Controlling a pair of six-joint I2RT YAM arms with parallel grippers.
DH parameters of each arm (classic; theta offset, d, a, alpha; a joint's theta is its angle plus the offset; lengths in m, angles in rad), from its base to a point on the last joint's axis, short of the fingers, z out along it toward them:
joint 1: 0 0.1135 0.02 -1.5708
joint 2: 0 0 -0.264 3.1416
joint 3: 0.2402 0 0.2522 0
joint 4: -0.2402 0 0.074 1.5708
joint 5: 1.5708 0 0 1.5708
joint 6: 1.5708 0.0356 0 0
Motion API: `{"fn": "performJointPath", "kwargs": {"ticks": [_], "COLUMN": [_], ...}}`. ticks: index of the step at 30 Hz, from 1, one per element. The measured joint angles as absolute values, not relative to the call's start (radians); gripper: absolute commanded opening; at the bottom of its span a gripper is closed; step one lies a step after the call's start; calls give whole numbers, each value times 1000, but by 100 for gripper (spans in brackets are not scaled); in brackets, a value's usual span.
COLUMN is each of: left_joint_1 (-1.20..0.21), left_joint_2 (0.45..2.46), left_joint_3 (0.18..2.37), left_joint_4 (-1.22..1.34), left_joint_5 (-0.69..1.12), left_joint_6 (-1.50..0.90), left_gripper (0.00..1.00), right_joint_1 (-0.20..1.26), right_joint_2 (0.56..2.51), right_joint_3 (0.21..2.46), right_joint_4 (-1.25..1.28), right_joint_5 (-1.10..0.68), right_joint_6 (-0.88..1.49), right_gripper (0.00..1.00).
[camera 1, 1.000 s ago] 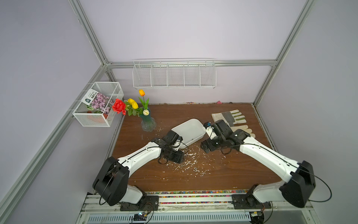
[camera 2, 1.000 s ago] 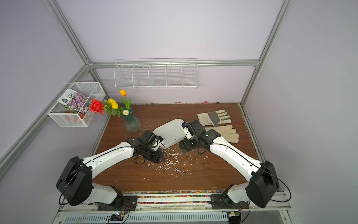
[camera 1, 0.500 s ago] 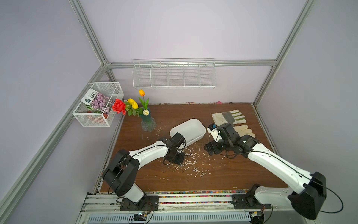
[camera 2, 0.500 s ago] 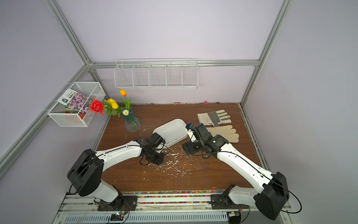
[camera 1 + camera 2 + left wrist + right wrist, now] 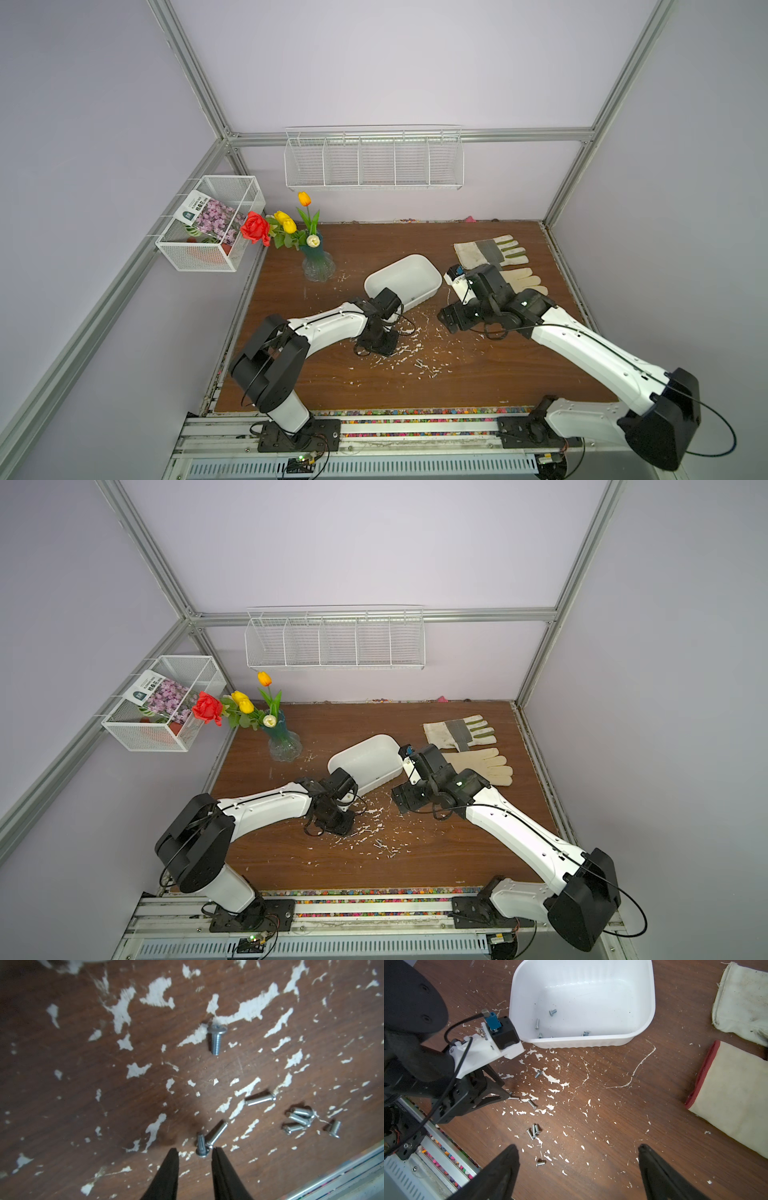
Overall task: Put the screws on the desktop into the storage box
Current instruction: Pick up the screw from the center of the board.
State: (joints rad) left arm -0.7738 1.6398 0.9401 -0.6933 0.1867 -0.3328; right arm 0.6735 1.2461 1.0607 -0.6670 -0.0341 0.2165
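Striped glove (image 5: 490, 251) and cream glove (image 5: 519, 279), flat, side by side, bench (image 5: 519, 374) far right corner. Glass vase (image 5: 318, 268) of flowers (image 5: 286, 226), far left corner. Long wire basket (image 5: 374, 164), back wall. Mesh basket (image 5: 208, 249), left wall, holding printed packet (image 5: 214, 214).

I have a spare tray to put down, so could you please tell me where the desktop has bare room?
Free: the back strip of the desktop behind the storage box, between the vase and the gloves; also the front edge between the screws and the right arm. Crowded: the middle, around the left hand and right hand.
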Motion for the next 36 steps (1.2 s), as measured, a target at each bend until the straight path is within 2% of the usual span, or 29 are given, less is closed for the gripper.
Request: {"fn": "performJointPath", "kwargs": {"ticks": [36], "left_joint_1": [-806], "left_joint_2": [1683], "left_joint_3": [957], "left_joint_4": [-689], "left_joint_5": [130], "left_joint_6": [-360], "left_gripper": [27], "right_joint_1": [673], "right_joint_2": [1264], "right_joint_3": [1053], "right_joint_4": [-661], "right_joint_5": [-35], "right_joint_6": [216], "right_gripper": [91]}}
